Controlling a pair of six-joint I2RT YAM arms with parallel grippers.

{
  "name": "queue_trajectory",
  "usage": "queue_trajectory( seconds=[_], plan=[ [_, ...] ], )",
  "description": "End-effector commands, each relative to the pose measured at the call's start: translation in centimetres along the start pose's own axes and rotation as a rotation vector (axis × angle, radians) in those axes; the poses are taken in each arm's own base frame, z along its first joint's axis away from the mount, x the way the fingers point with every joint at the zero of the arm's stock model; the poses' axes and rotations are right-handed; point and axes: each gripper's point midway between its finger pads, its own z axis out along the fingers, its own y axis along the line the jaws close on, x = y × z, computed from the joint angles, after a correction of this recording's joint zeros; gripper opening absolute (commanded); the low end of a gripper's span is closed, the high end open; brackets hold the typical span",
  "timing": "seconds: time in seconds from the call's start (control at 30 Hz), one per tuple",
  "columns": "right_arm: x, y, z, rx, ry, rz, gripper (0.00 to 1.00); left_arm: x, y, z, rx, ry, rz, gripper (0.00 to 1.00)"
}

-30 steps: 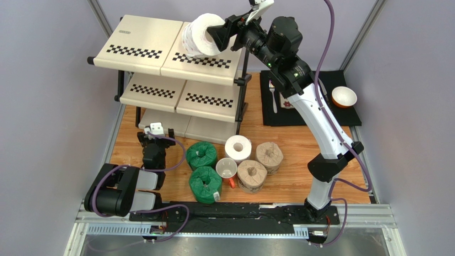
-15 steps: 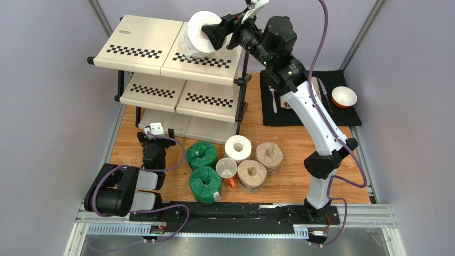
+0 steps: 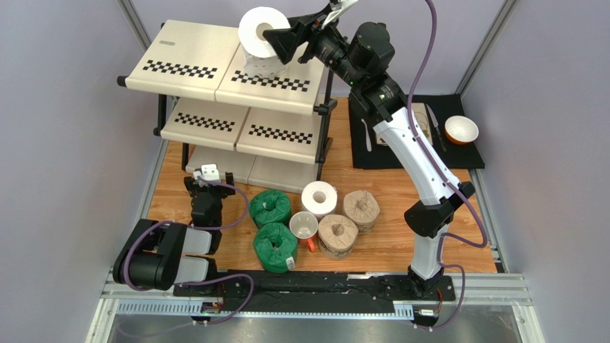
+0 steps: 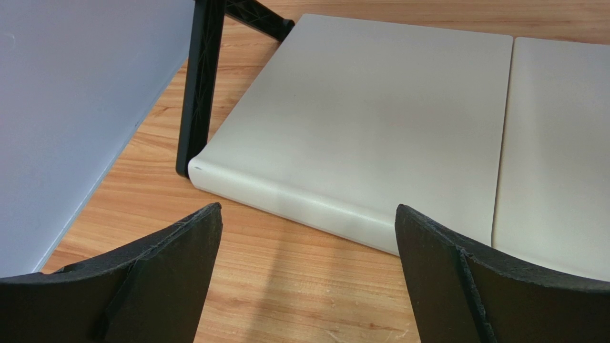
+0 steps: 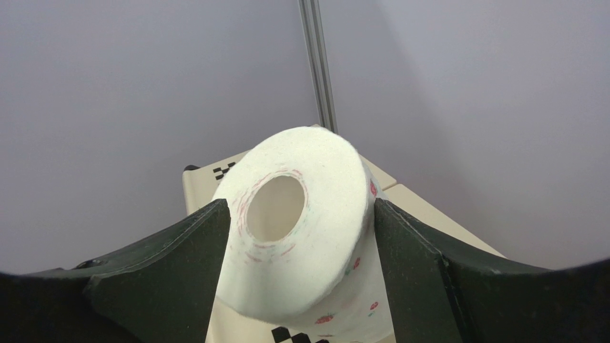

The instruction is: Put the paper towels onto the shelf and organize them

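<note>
My right gripper is shut on a white floral paper towel roll, held tilted over the top tier of the shelf; the roll sits squeezed between both fingers above the checkered front strip. On the wooden table stand the other white roll, two green rolls and two tan rolls. My left gripper is open and empty just above the table, in front of the shelf's bottom tier.
A white mug with a red handle stands among the rolls. A black placemat with a fork, a knife and an orange bowl lies at the back right. Grey walls close both sides.
My right gripper has tipped the white roll more upright over the top tier. The left arm has not moved.
</note>
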Motion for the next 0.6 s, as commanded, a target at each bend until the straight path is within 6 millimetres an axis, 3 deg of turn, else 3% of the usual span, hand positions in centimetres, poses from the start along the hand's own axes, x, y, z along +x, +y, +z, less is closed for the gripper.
queue_trajectory(
  seconds=[0.0, 0.3, 0.37, 0.4, 0.43, 0.5, 0.57],
  plan=[
    [-3.8, 1.7, -0.4, -0.041, -0.104, 0.003, 0.78, 7.7, 1.6, -6.6, 0.022, 0.194, 0.065, 0.99],
    [-3.0, 1.6, -0.3, -0.046, -0.078, 0.009, 0.78, 7.7, 1.6, -6.6, 0.020, 0.193, 0.062, 0.99],
    [-3.7, 2.1, -1.1, -0.052, -0.082, 0.000, 0.78, 7.7, 1.6, -6.6, 0.022, 0.194, 0.062, 0.99],
    [-2.4, 1.7, -1.2, -0.045, -0.055, -0.003, 0.78, 7.7, 1.6, -6.6, 0.022, 0.194, 0.062, 0.99],
    [-4.4, 2.6, -2.6, -0.054, -0.086, -0.015, 0.78, 7.6, 1.5, -6.6, 0.021, 0.191, 0.061, 0.99],
    [-4.8, 2.6, -4.0, -0.038, -0.088, -0.032, 0.78, 7.7, 1.6, -6.7, 0.022, 0.195, 0.063, 0.99],
    [-5.0, 2.1, -6.9, 0.033, -0.077, -0.030, 0.78, 7.7, 1.6, -6.6, 0.020, 0.193, 0.062, 0.99]
  ],
)
